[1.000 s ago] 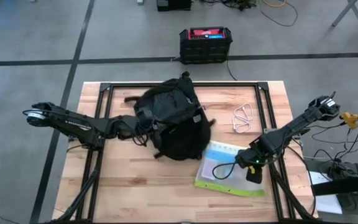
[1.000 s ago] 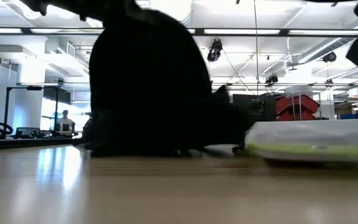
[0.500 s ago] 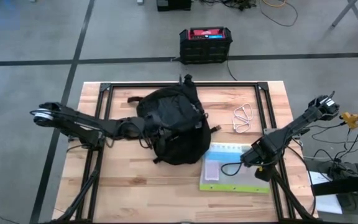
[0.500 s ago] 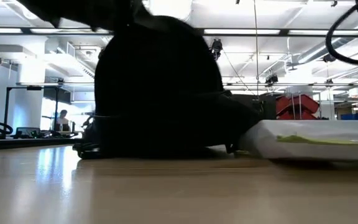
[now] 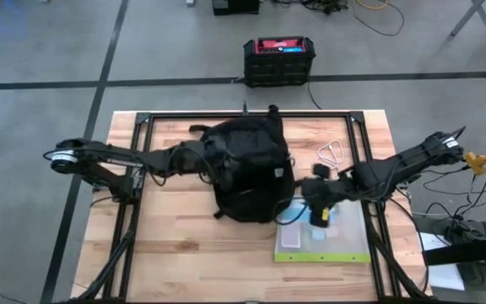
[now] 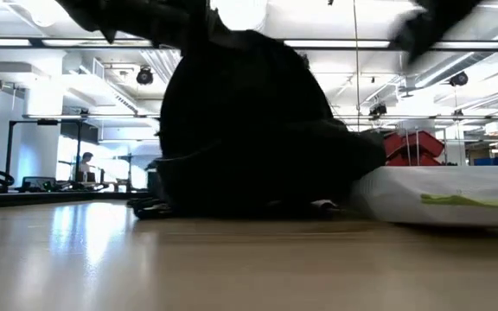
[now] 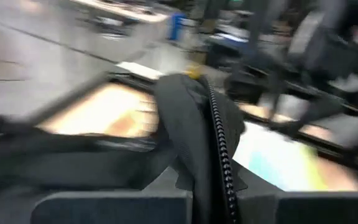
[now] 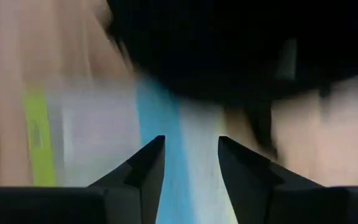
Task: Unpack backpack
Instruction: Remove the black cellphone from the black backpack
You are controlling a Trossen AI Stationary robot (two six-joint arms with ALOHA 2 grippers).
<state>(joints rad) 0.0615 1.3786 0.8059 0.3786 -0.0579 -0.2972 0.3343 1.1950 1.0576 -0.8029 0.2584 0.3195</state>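
Looking from your near edge outward:
Pouch [image 5: 323, 239]: flat, clear with a green edge, on the table's [image 5: 184, 253] near right
Right gripper [image 5: 317, 201]: above the pouch beside the backpack, fingers apart, grasping nothing
Backpack [image 5: 247, 165]: mid-table
Left gripper [image 5: 211, 160]: clenched on the backpack's left side
Clips [image 5: 331, 159]: right of the backpack

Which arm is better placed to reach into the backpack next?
Right, probably. The right gripper hangs open and empty beside the large black fabric backpack, while the left gripper is shut on its fabric.
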